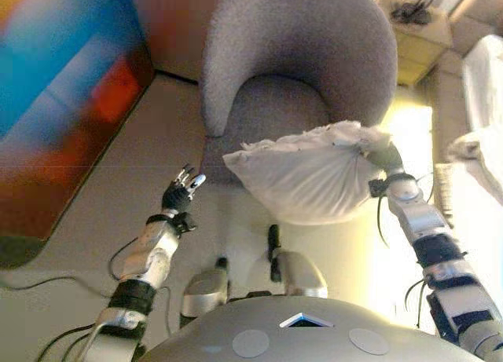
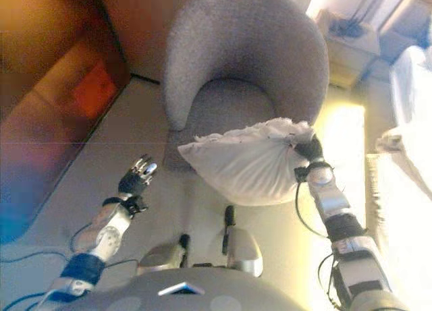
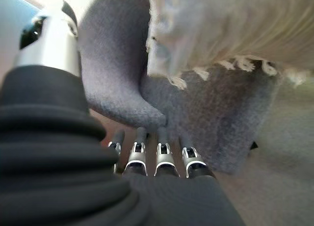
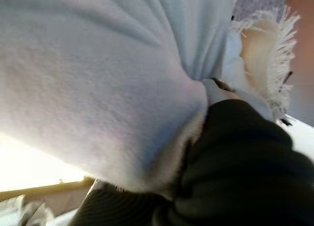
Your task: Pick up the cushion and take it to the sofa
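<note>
The white fringed cushion (image 1: 302,177) hangs in the air just in front of the grey armchair (image 1: 299,63), its fabric bunched at one corner where the right hand (image 1: 383,157) clutches it, fingers buried in the cloth. The left hand (image 1: 179,192) hovers apart over the pale floor (image 1: 118,189), fingers straight and relaxed, holding nothing. A white-covered sofa (image 1: 483,79) shows at the right edge.

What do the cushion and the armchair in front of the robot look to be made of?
Cushion: soft white woven fabric, matte, with a frayed fringe along its edge; it bunches where the right hand grips it. Armchair: grey nubby upholstery, probably boucle or felted cloth, matte.
</note>
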`<state>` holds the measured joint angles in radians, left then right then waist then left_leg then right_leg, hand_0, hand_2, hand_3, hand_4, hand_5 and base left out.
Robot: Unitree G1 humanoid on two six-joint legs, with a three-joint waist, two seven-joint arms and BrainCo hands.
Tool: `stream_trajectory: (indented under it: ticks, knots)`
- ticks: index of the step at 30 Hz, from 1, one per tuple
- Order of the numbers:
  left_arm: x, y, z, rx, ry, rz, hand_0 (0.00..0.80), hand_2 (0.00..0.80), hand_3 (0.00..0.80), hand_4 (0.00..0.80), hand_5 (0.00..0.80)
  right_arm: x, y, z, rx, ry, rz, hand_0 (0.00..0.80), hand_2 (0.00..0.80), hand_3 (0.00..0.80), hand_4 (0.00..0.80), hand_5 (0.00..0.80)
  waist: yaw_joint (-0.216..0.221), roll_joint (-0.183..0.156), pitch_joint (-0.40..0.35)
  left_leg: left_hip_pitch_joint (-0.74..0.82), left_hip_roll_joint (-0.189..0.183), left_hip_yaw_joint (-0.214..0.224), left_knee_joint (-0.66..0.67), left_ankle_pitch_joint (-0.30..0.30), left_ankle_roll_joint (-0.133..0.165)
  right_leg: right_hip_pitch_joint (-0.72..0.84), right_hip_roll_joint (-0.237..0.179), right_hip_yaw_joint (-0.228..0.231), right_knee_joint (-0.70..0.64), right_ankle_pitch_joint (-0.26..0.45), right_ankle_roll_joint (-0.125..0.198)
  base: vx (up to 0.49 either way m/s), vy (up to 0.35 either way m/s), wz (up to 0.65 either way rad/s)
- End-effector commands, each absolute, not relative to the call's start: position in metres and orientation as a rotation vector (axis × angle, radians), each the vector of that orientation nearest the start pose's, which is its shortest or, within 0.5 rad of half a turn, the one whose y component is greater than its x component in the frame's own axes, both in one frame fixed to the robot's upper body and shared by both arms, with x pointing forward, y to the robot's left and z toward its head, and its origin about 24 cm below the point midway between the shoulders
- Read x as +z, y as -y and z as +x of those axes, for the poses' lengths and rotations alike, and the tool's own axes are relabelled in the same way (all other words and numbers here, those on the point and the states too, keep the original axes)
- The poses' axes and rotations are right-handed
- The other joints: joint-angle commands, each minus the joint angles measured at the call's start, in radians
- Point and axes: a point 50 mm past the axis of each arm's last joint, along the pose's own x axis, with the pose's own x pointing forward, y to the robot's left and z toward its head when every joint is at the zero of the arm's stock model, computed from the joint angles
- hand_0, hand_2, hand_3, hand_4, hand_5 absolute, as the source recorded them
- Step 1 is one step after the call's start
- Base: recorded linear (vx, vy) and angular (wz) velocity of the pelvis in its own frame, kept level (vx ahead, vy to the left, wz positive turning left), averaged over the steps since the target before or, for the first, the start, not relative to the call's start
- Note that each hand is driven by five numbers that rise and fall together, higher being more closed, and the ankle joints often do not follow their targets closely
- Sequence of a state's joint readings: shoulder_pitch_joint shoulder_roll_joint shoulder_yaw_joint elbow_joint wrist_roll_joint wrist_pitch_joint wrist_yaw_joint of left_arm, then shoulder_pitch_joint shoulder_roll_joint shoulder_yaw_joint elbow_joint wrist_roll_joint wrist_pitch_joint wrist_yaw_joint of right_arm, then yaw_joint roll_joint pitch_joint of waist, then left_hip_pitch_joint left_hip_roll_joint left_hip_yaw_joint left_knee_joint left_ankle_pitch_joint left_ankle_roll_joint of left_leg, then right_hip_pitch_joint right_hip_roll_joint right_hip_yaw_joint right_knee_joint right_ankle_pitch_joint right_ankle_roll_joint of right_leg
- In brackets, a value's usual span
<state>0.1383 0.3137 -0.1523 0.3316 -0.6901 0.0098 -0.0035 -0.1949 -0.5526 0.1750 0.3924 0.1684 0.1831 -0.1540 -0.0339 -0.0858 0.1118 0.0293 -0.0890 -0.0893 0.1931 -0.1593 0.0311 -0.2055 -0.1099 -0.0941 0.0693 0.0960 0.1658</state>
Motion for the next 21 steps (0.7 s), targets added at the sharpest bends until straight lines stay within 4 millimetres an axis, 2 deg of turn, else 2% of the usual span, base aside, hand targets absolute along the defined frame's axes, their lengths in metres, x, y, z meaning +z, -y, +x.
stream_trajectory:
  ticks: [1,2,3,5,6,7,8,10,11,12,14,16,18,20,21]
  knots:
    - [-0.033,-0.213,0.209,0.099,-0.355,-0.363,0.0,0.0,0.0,0.0,0.0,0.1,0.258,0.323,-0.158,-0.031,-0.48,0.8,0.8,0.8,0.8,0.8,0.005,0.004,-0.065,0.252,0.038,0.04,-0.074,0.073,-0.008,-0.052,0.051,-0.139,-0.025,0.177,-0.073,0.23,-0.131,-0.59]
    - [-0.036,-0.216,0.206,0.124,-0.364,-0.375,0.0,0.0,0.0,0.0,0.0,0.102,0.249,0.327,-0.132,-0.027,-0.48,0.8,0.8,0.8,0.8,0.8,0.001,0.021,-0.085,0.256,0.075,0.074,0.014,0.2,-0.064,-0.023,0.06,-0.166,-0.01,0.133,-0.105,0.173,-0.118,-0.66]
    - [-0.037,-0.217,0.206,0.137,-0.365,-0.38,0.0,0.0,0.0,0.0,0.0,0.106,0.244,0.331,-0.119,-0.019,-0.482,0.8,0.8,0.8,0.8,0.8,-0.006,0.022,-0.096,0.251,0.099,0.11,0.118,0.303,-0.107,0.003,0.058,-0.18,-0.008,0.108,-0.129,0.248,-0.199,-0.54]
    - [-0.037,-0.216,0.208,0.164,-0.36,-0.4,0.0,0.0,0.0,0.0,0.0,0.112,0.234,0.339,-0.094,0.001,-0.491,0.8,0.8,0.8,0.8,0.8,0.008,0.005,-0.091,0.164,0.124,0.166,0.41,0.367,-0.163,0.076,0.045,-0.197,-0.006,0.065,-0.173,0.299,-0.228,-0.18]
    - [-0.038,-0.215,0.208,0.178,-0.357,-0.41,0.0,0.0,0.0,0.0,0.0,0.113,0.229,0.341,-0.082,0.011,-0.495,0.8,0.8,0.8,0.8,0.8,0.018,-0.01,-0.084,0.102,0.13,0.181,0.522,0.372,-0.174,0.108,0.032,-0.195,-0.01,0.053,-0.185,0.26,-0.162,-0.43]
    - [-0.038,-0.215,0.209,0.184,-0.354,-0.415,0.0,0.0,0.0,0.0,0.0,0.114,0.227,0.342,-0.075,0.019,-0.497,0.8,0.8,0.8,0.8,0.8,0.019,-0.024,-0.084,0.07,0.131,0.191,0.554,0.378,-0.174,0.119,0.018,-0.196,-0.013,0.049,-0.189,0.271,-0.123,-0.86]
    - [-0.038,-0.213,0.21,0.192,-0.348,-0.427,0.0,0.0,0.0,0.0,0.0,0.116,0.222,0.344,-0.061,0.039,-0.506,0.8,0.8,0.8,0.8,0.8,0.037,-0.031,-0.073,-0.007,0.183,0.218,0.631,0.348,-0.174,0.16,0.017,-0.192,-0.017,0.029,-0.199,0.25,-0.059,-0.97]
    - [-0.036,-0.213,0.213,0.189,-0.338,-0.435,0.0,0.0,0.0,0.0,0.0,0.123,0.219,0.348,-0.058,0.065,-0.51,0.8,0.8,0.8,0.8,0.8,0.057,-0.039,-0.066,-0.082,0.199,0.214,0.59,0.337,-0.154,0.188,0.011,-0.179,-0.021,0.009,-0.196,0.236,0.022,-0.52]
    - [-0.035,-0.214,0.215,0.183,-0.332,-0.438,0.0,0.0,0.0,0.0,0.0,0.134,0.217,0.353,-0.059,0.087,-0.508,0.8,0.8,0.8,0.8,0.8,0.078,-0.028,-0.054,-0.134,0.235,0.214,0.522,0.326,-0.143,0.216,0.031,-0.154,-0.024,-0.011,-0.195,0.203,0.078,-0.07]
    - [-0.034,-0.216,0.217,0.181,-0.329,-0.439,0.0,0.0,0.0,0.0,0.0,0.14,0.217,0.355,-0.06,0.097,-0.506,0.8,0.8,0.8,0.8,0.8,0.083,-0.032,-0.052,-0.151,0.242,0.22,0.472,0.334,-0.138,0.22,0.029,-0.144,-0.027,-0.017,-0.194,0.262,0.141,-0.09]
    - [-0.029,-0.219,0.221,0.164,-0.324,-0.449,0.0,0.0,0.0,0.0,0.0,0.157,0.217,0.36,-0.071,0.132,-0.518,0.8,0.8,0.8,0.8,0.8,0.108,-0.015,-0.041,-0.204,0.279,0.229,0.276,0.361,-0.135,0.256,0.051,-0.104,-0.031,-0.055,-0.184,0.281,0.229,-0.11]
    - [-0.027,-0.219,0.223,0.149,-0.329,-0.451,0.0,0.0,0.0,0.0,0.0,0.165,0.218,0.36,-0.08,0.15,-0.525,0.8,0.8,0.8,0.8,0.8,0.132,-0.004,-0.032,-0.233,0.281,0.222,0.13,0.37,-0.137,0.29,0.055,-0.074,-0.04,-0.073,-0.166,0.327,0.249,-0.18]
    - [-0.029,-0.218,0.22,0.133,-0.338,-0.458,0.0,0.0,0.0,0.0,0.0,0.176,0.222,0.36,-0.09,0.166,-0.529,0.8,0.8,0.8,0.8,0.8,0.171,0.01,-0.032,-0.281,0.278,0.205,-0.069,0.417,-0.154,0.362,0.054,-0.036,-0.061,-0.098,-0.133,0.403,0.235,-0.15]
    - [-0.031,-0.217,0.217,0.119,-0.341,-0.454,0.0,0.0,0.0,0.0,0.0,0.186,0.222,0.362,-0.089,0.183,-0.536,0.8,0.8,0.8,0.8,0.8,0.196,0.011,-0.035,-0.293,0.274,0.198,-0.15,0.455,-0.163,0.414,0.042,-0.008,-0.072,-0.119,-0.118,0.337,0.185,-0.19]
    - [-0.031,-0.217,0.217,0.116,-0.341,-0.454,0.0,0.0,0.0,0.0,0.0,0.189,0.221,0.363,-0.083,0.194,-0.54,0.8,0.8,0.8,0.8,0.8,0.201,0.012,-0.038,-0.293,0.272,0.203,-0.16,0.454,-0.163,0.428,0.037,-0.006,-0.071,-0.129,-0.114,0.271,0.179,-0.38]
